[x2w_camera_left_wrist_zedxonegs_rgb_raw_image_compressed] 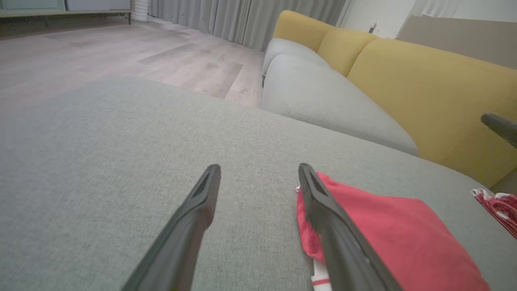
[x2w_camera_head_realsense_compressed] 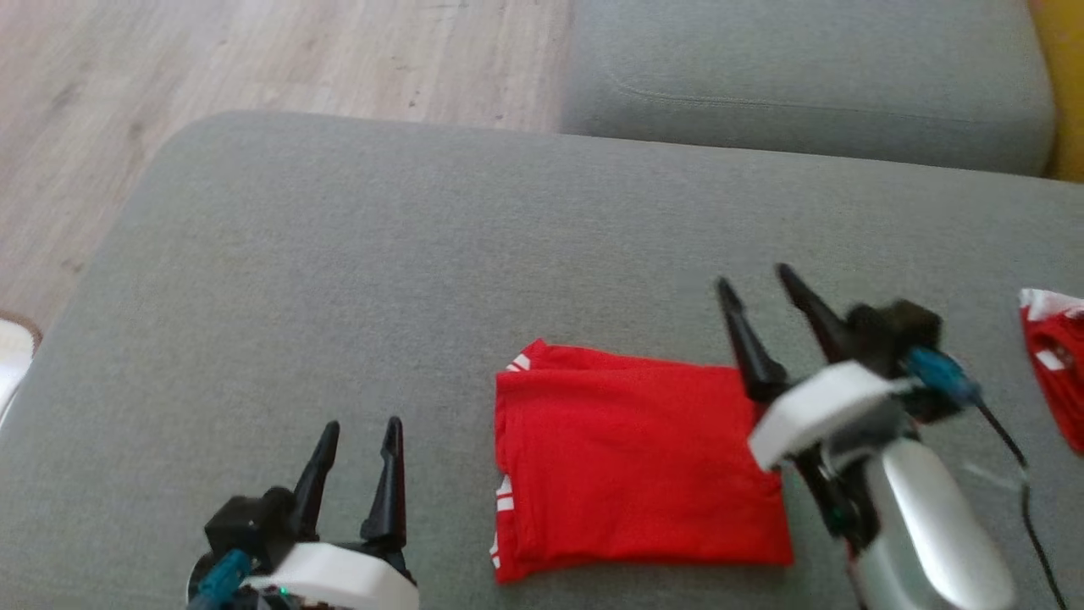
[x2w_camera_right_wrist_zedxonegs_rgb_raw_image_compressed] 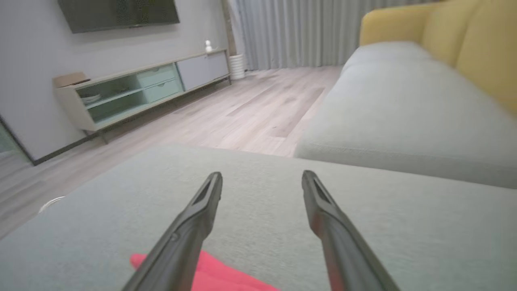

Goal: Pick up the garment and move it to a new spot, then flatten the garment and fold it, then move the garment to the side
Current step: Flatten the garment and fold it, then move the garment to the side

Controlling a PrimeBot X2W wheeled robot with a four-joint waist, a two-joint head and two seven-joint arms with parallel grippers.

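The folded red garment (x2w_camera_head_realsense_compressed: 635, 462) lies flat on the grey cushion (x2w_camera_head_realsense_compressed: 339, 280) between the two hands, its long axis running from one to the other and its white-striped edge toward the left hand (x2w_camera_head_realsense_compressed: 362, 425). Both that and the right hand (x2w_camera_head_realsense_compressed: 754, 278), which hangs at the opposite edge, stand wide open and empty. Bare cushion spreads ahead of both; another red cloth (x2w_camera_head_realsense_compressed: 1054, 356) lies beyond the right hand.

Folded garment (x2w_camera_head_realsense_compressed: 635, 474) on cushion (x2w_camera_head_realsense_compressed: 339, 296); right gripper (x2w_camera_head_realsense_compressed: 752, 277) open by its edge

Black pincer fingers (x2w_camera_head_realsense_compressed: 389, 483), white wrist housings (x2w_camera_head_realsense_compressed: 817, 407), silver forearm (x2w_camera_head_realsense_compressed: 931, 525) — teal connector (x2w_camera_head_realsense_compressed: 940, 373), black cable (x2w_camera_head_realsense_compressed: 1020, 474)
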